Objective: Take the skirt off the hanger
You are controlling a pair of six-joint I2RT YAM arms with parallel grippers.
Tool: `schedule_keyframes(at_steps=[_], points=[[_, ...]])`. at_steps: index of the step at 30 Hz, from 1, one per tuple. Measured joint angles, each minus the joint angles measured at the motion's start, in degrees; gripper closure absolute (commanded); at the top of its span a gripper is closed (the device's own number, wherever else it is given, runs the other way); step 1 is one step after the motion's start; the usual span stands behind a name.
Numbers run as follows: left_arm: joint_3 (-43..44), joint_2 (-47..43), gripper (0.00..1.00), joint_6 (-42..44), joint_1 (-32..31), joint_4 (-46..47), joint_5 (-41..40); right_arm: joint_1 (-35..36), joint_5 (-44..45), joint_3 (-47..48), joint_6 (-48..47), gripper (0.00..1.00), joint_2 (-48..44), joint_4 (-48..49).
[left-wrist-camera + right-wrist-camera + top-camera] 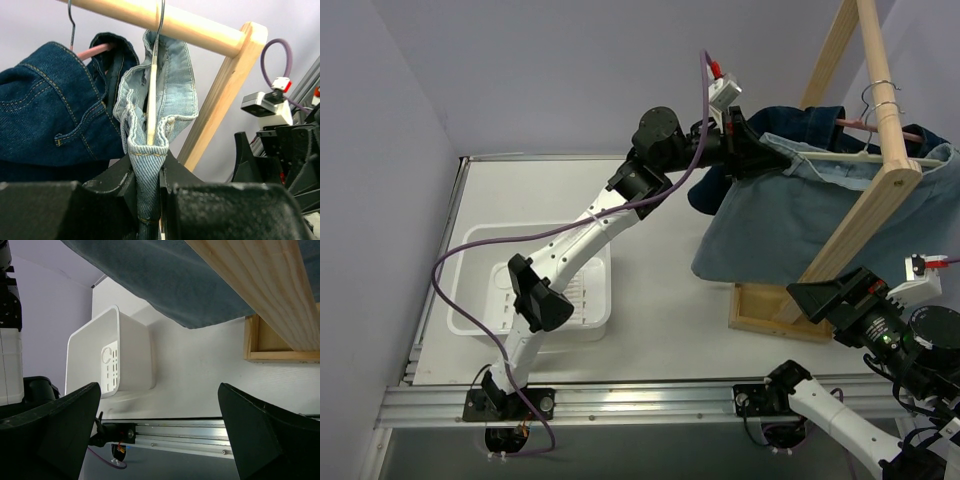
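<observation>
When viewed from above, shows the pale denim skirt [770, 230] hanging from a slim hanger [840, 157] hooked over the wooden rail [872, 40] at upper right, above the table [660, 290], with a darker denim garment [815, 118] just behind it on the same rail. Finds the left gripper [760, 150] stretched out to the near end of the waistband and nearly closed on it; finds the right gripper [825, 297] well above the table beside the rack's slanted leg, spread wide, holding nothing. Places a white bin [570, 290] well apart on the left. When viewed from the left wrist, confirms the grip: a fold of the stitched waistband pinched between both fingers [182, 182], directly below the end of the hanger's pale bar, cloth wrapped round that bar; cannot tell of any clip there. Puts the dark garment to the left on a pink hanger [92, 50]. When viewed from the right wrist, shows only the skirt's hem overhead, the rack's slanted leg [260, 285] and the bin, framed by jaws standing fully apart. Judged from all this: soft, limp denim, fairly light, neither fragile nor slippery, likely to sag and fold once free; thick seamed waistband probably the firmest place to take hold, close to the hanger's end, as now. Worth minding a light hanger apt to swing or tilt on the rail under a sideways pull.
</observation>
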Motion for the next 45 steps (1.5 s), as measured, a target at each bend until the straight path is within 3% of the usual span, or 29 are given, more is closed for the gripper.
schedule_keyframes(at_steps=[12, 24, 34, 45], points=[[-8.1, -5.3, 0.98, -3.7, 1.5, 7.0, 1.9, 0.0, 0.0, 0.0, -0.8, 0.00, 0.0, 0.0], [-29.7, -20.5, 0.98, -2.7, 4.7, 8.1, 2.3, 0.0, 0.0, 0.0, -2.9, 0.00, 0.1, 0.0], [-46.3, -38.7, 0.98, 3.2, 8.1, -4.1, -0.2, -0.1, -1.8, -0.5, -9.8, 0.00, 5.6, 2.2], [-52.0, -55.7, 0.98, 8.1, 9.4, -27.5, -10.8, -0.7, -9.4, -2.3, -12.5, 0.08, 12.9, 11.4]])
